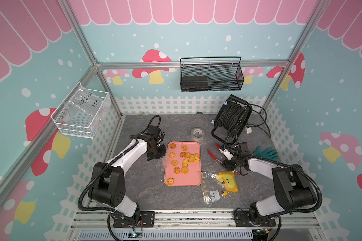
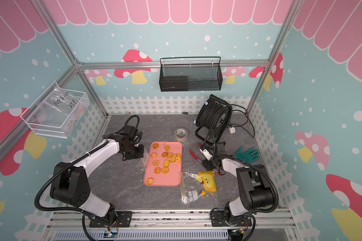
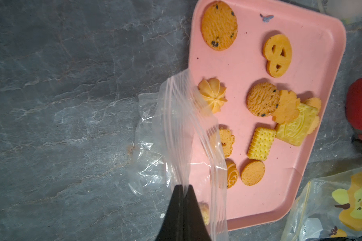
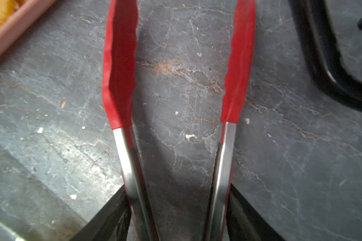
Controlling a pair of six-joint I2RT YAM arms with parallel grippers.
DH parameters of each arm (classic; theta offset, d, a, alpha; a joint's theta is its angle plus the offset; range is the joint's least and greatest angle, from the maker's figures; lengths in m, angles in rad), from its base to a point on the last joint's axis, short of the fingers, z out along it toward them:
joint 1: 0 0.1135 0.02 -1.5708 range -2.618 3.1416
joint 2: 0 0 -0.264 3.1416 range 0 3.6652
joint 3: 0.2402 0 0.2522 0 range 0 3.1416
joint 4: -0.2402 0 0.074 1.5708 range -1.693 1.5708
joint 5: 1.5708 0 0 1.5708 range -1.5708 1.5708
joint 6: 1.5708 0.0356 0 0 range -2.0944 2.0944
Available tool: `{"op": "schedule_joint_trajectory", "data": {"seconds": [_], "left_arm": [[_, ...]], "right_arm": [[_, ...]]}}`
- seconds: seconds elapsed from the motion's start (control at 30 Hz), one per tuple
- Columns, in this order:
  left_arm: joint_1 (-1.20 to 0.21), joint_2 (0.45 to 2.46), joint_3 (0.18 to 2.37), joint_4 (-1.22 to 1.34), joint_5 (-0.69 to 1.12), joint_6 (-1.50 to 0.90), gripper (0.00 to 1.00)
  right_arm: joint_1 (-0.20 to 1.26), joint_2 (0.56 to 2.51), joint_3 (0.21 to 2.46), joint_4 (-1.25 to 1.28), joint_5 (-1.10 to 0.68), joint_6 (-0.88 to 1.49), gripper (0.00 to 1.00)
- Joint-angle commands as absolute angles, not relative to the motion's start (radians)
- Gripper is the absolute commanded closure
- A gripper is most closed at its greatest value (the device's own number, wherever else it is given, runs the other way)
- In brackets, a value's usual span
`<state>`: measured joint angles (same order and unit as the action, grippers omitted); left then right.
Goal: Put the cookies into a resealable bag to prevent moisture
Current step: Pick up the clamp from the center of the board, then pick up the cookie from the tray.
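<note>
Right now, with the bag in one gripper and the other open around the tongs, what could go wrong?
The left gripper pinches the resealable bag at one spot, so it hangs crumpled over the tray rim and its mouth may not stay open for the cookies. The right gripper is open around the tongs far back on the metal arms, so once it grips them the red tips could wobble and drop or crack a cookie. Overlapping cookies may drag each other.

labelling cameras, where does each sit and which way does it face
Both top views: high at the front, looking down; left arm and right arm show.
Left wrist: past the left gripper, shut on the resealable bag, toward the cookies.
Right wrist: past the right gripper, open around the tongs, toward the table.
Both wrist views share the tray.
</note>
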<state>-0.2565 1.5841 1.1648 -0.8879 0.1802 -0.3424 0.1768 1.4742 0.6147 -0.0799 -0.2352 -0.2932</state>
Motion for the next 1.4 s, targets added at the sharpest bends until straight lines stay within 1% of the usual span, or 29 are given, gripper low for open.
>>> {"op": "schedule_joint_trajectory", "data": {"seconds": [0.0,0.2,0.37,0.47,0.53,0.73,1.07,1.27,1.37], "left_arm": [[-0.250,1.598,1.199,-0.913,0.189,-0.319,1.00],[-0.246,1.601,1.209,-0.934,0.187,-0.313,1.00],[-0.242,1.599,1.218,-0.942,0.192,-0.317,1.00],[-0.242,1.598,1.229,-0.949,0.198,-0.320,1.00],[-0.243,1.595,1.238,-0.955,0.203,-0.322,1.00],[-0.242,1.584,1.245,-0.967,0.213,-0.324,1.00],[-0.242,1.575,1.249,-0.971,0.219,-0.328,1.00],[-0.242,1.570,1.245,-0.980,0.220,-0.325,1.00],[-0.242,1.564,1.235,-0.980,0.219,-0.327,1.00]], "right_arm": [[0.177,1.376,0.587,-0.026,-0.246,-0.292,0.34],[0.176,1.226,0.607,-0.094,-0.268,-0.310,0.39],[0.179,1.160,0.678,-0.225,-0.345,-0.352,0.43],[0.196,1.158,0.735,-0.324,-0.398,-0.380,0.45],[0.224,1.169,0.778,-0.393,-0.412,-0.399,0.45],[0.364,1.249,0.886,-0.558,-0.355,-0.471,0.41],[0.599,1.432,1.009,-0.605,-0.276,-0.538,0.38],[0.660,1.522,1.049,-0.647,-0.251,-0.563,0.36],[0.673,1.532,1.054,-0.648,-0.240,-0.565,0.36]]}}
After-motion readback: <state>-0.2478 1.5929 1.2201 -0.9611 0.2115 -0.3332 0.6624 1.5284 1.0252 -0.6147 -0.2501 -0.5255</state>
